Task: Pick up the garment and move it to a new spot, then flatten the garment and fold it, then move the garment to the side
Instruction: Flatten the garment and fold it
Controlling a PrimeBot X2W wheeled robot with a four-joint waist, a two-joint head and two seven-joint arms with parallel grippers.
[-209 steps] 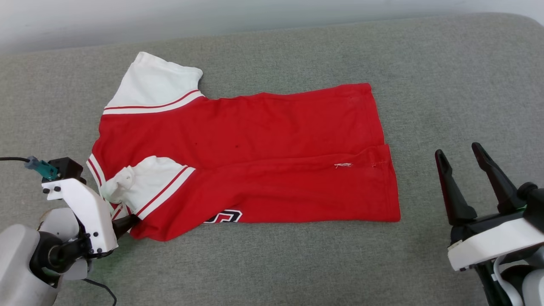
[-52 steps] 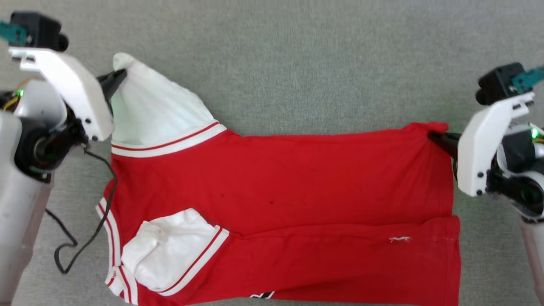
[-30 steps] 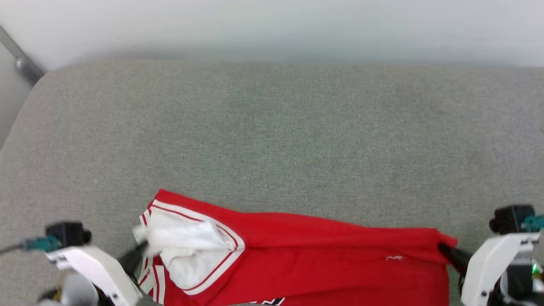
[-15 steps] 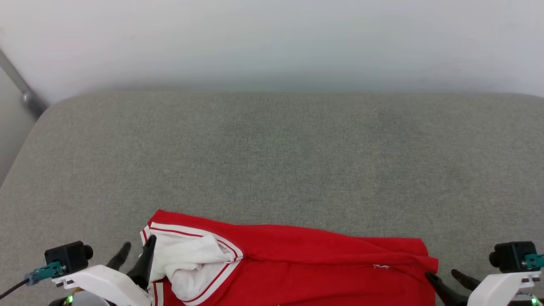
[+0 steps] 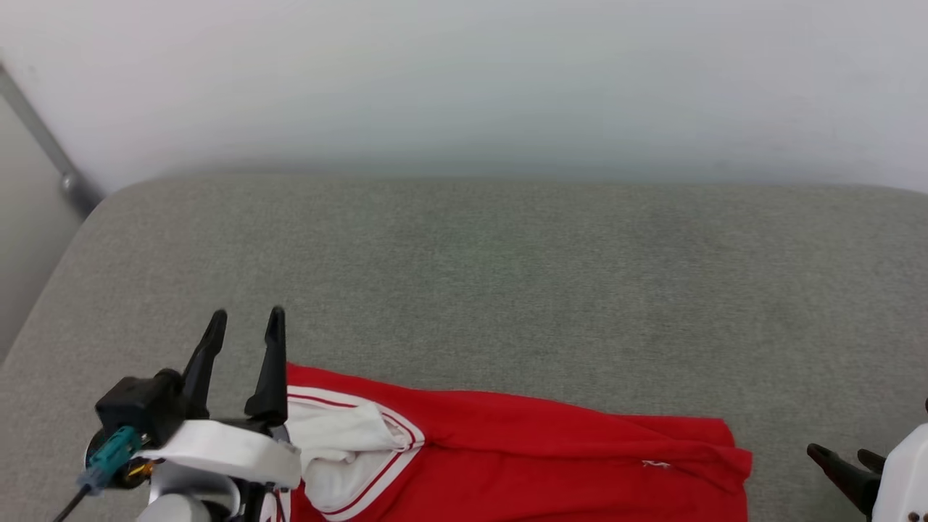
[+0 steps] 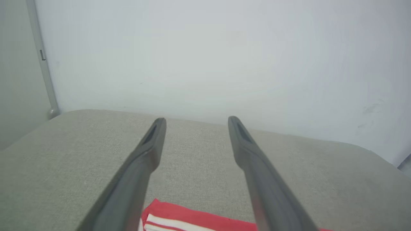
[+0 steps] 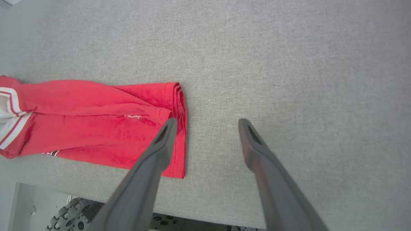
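Grey woven fabric covers the padded surface (image 5: pixel 507 275), which runs back to a pale wall (image 5: pixel 464 87). Well above it, the left gripper (image 5: pixel 246 315) has its two dark fingers spread wide with nothing between them. In the left wrist view the left gripper (image 6: pixel 196 119) points toward the wall, and a red edge with white trim lies low between its fingers. The right gripper (image 7: pixel 208 121) is also spread wide and empty. In its wrist view one finger crosses in front of the hem; whether it touches the cloth cannot be told. In the head view the right gripper (image 5: pixel 837 452) sits just off the hem end. The red soft-fabric T-shirt with white sleeves and striped trim (image 5: pixel 544 449) lies folded lengthwise along the surface's near edge, between the two grippers, sleeve end toward the left one.
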